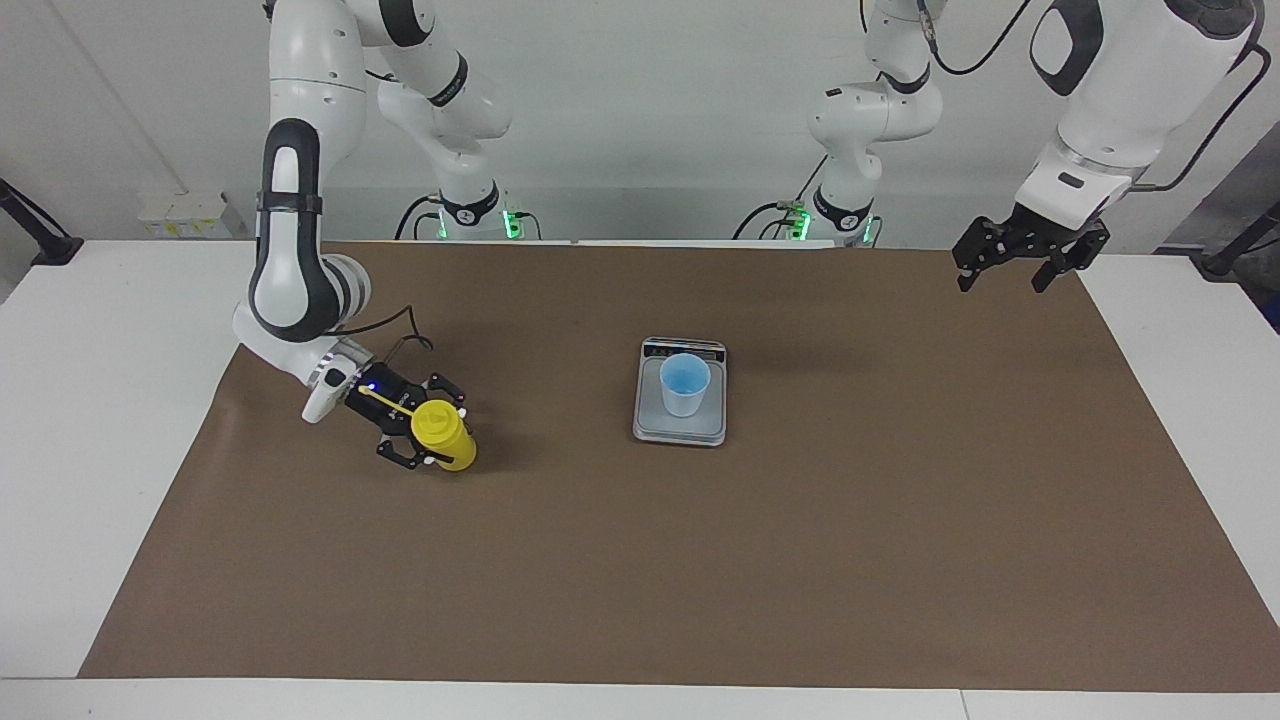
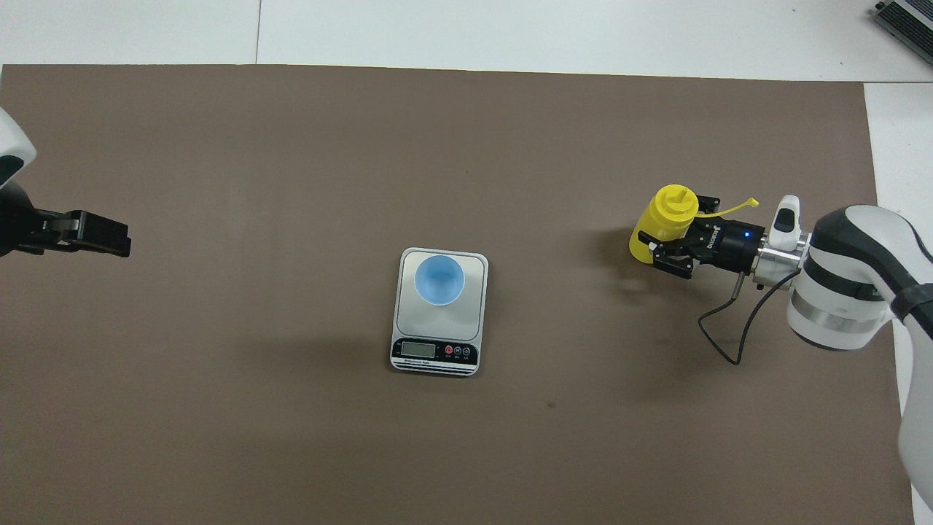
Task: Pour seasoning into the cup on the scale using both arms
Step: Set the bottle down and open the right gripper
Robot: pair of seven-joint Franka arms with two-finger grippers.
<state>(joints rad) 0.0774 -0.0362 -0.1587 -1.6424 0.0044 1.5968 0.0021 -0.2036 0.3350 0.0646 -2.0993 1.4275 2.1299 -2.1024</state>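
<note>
Right pincer (image 1: pixel 432 440) holds the bright yellow cylindrical plastic squeeze bottle (image 1: pixel 441 433) tilted above the brown-papered tabletop (image 1: pixel 800 560). Pale blue translucent cup (image 1: pixel 684 383) sits on silver-grey scale (image 1: pixel 680 427). Left pincer (image 1: pixel 1011 268) waits, spread wide, over the paper's edge

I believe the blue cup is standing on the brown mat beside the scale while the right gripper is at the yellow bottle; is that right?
Not quite: the blue cup stands on the scale itself, not on the mat beside it, as the overhead view shows plainly. The rest holds: the right gripper is at the yellow bottle, toward the right arm's end of the table.
</note>
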